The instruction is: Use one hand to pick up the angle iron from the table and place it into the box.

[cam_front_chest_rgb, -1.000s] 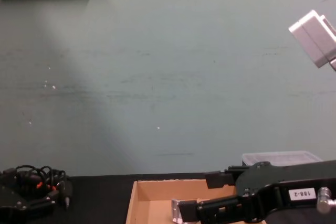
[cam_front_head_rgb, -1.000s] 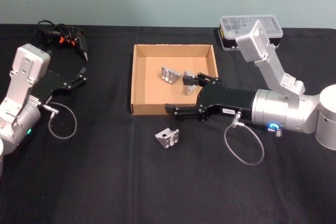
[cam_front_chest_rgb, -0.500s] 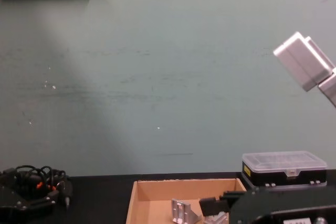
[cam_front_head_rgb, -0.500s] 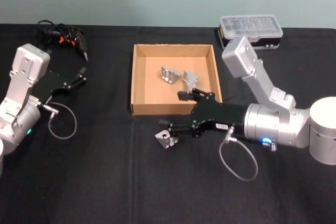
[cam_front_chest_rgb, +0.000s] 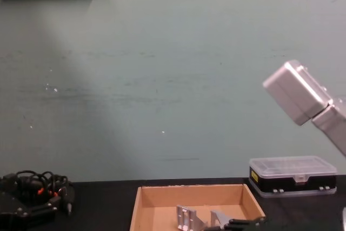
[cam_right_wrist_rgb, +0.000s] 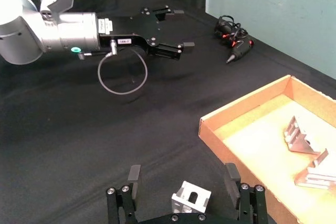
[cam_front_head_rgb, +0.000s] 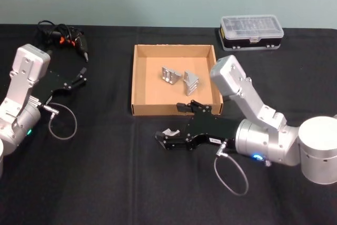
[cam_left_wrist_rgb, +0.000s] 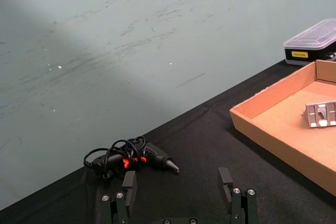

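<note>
We note the right gripper [cam_front_head_rgb: 167, 140] low over the table [cam_front_head_rgb: 105, 183], just in front of the box [cam_front_head_rgb: 138, 77], with its fingers [cam_right_wrist_rgb: 134, 179] apart and the angle iron [cam_front_head_rgb: 169, 131] standing on the black top between them; the right wrist view shows the bracket [cam_right_wrist_rgb: 191, 198] centred in the gap, neither finger touching it yet as far as we can tell. Two other angle irons [cam_front_head_rgb: 171, 75] already lie inside the tray, near its middle and right side. We judge the step in hand to be the reach-and-straddle just ahead of the grasp: the piece is not yet lifted. The left gripper [cam_front_head_rgb: 79, 77] sits parked at the table's left side, fingers apart, near a corded tool [cam_front_head_rgb: 66, 38] at the far left; a clear-lidded case [cam_front_head_rgb: 251, 30] stands beyond the box to the right. Next, we reckon the fingers need to close squarely on the bracket's flat faces, since its angled shape could twist or slip out. Then a lift high enough to clear the near wall of the tray, a short carry forward, and a release over bare cardboard away from the two pieces already there.
</note>
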`<state>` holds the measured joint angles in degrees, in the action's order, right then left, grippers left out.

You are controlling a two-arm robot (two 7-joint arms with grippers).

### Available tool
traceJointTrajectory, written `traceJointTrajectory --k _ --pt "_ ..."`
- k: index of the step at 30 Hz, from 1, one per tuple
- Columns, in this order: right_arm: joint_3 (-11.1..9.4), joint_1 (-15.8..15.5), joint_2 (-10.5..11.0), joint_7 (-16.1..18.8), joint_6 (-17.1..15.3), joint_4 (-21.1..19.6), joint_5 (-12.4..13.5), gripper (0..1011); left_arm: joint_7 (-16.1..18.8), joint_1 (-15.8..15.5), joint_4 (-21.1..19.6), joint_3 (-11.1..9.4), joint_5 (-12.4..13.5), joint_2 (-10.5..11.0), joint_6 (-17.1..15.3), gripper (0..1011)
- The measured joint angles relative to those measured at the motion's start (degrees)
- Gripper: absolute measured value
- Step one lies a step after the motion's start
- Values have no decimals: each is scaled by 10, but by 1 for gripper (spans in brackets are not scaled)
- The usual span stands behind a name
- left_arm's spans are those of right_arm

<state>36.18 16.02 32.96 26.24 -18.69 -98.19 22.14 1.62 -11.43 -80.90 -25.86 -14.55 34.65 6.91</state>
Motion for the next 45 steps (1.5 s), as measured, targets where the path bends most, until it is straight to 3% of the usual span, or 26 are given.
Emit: traceJointTrajectory --k 7,20,40,45 --pt "2 -12 -15 -27 -13 -3 -27 1003 0 0 0 0 0 0 0 1011" --pt "-9 -22 -60 -73 -85 9 -48 1003 0 0 0 0 0 0 0 1011" --pt "-19 -19 -108 -81 -164 41 -62 1003 0 0 0 0 0 0 0 1011" --pt "-19 -19 -116 -81 -171 48 -68 1002 0 0 0 0 0 0 0 1011"
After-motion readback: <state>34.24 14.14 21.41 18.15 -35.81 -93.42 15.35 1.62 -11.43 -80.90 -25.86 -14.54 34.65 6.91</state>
